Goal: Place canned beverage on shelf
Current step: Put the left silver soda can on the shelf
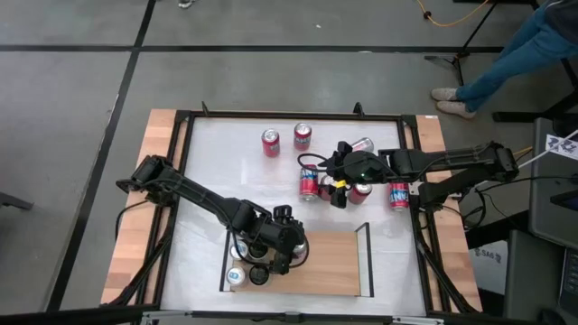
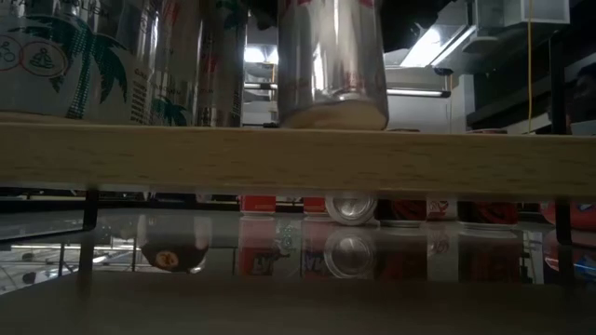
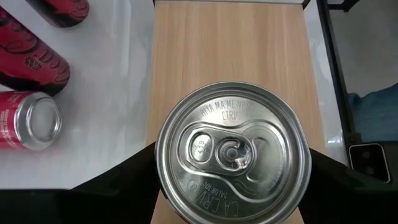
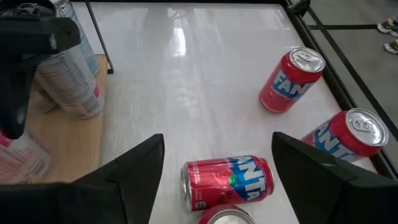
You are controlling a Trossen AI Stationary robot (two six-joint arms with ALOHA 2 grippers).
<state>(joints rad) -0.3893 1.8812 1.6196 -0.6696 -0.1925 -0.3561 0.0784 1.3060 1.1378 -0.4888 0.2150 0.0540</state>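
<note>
A silver can (image 3: 233,158) is held upright just above the left part of the light-wood shelf (image 1: 330,262), its lid filling the left wrist view. My left gripper (image 1: 274,251) is shut on it. Several other cans (image 1: 239,273) stand at the shelf's left end, beside the black rail. My right gripper (image 4: 217,140) hovers open above the white table just right of the middle. A red Fanta can (image 4: 227,180) lies on its side beneath it, between the fingers and apart from them. My left gripper pinches the silver can between its two fingers, on opposite sides of the wall just under the top rim (image 3: 163,165). The fingers slant down from above. The can stays upright. In the low view its bottom (image 2: 331,116) is just above the shelf's top face.
Red cans stand and lie on the white table behind the shelf (image 1: 270,143) (image 1: 302,136) (image 1: 398,194). One of them is a silver-ended can on its side (image 3: 31,121). A black rail (image 1: 366,257) closes the shelf's right end. A person's legs show beyond the table's far right corner (image 1: 506,63).
</note>
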